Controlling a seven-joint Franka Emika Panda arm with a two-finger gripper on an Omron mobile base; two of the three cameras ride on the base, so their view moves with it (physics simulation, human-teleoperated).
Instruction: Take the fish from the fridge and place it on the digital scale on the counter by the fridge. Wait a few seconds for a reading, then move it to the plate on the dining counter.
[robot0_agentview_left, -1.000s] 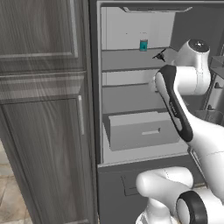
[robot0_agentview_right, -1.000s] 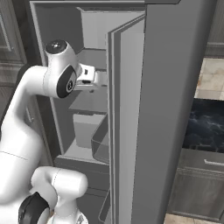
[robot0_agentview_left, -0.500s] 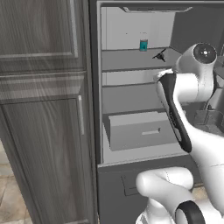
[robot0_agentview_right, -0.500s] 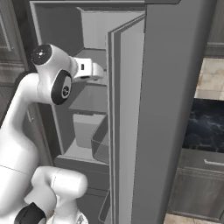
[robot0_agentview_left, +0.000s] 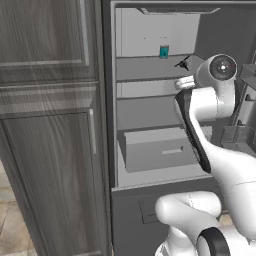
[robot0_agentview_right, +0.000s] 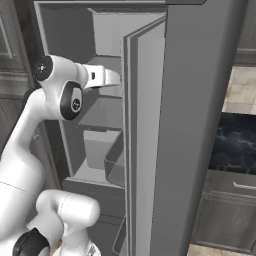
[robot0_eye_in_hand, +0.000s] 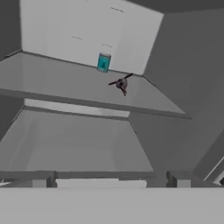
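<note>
At the far left of the left base view stands a tall dark wood-grain cabinet (robot0_agentview_left: 50, 125), and just beside it the tall dark grey fridge (robot0_agentview_left: 150, 210) is open, its pale grey inner shelves bare apart from two things on the upper shelf: a small teal upright container (robot0_agentview_left: 164, 51) near the back wall and, to its right around the middle of the shelf's depth, the small dark fish (robot0_agentview_left: 183, 64). Lower down a pale grey drawer (robot0_agentview_left: 157, 150) juts forward past the shelves. The right base view adds what the left one lacks: the fridge's broad dark grey door (robot0_agentview_right: 200, 125) swung open to the right of the arm, and beyond it a patch of black marble-veined counter (robot0_agentview_right: 235, 147). The hand view looks up along the shelves at the container (robot0_eye_in_hand: 104, 62) and the fish (robot0_eye_in_hand: 121, 84), well apart from the two-finger gripper (robot0_eye_in_hand: 109, 179), whose tips stand wide apart and hold nothing. Compared with half a second ago, the wrist has swung further left, toward the shelf opening. The shelf below the fish lies free.
</note>
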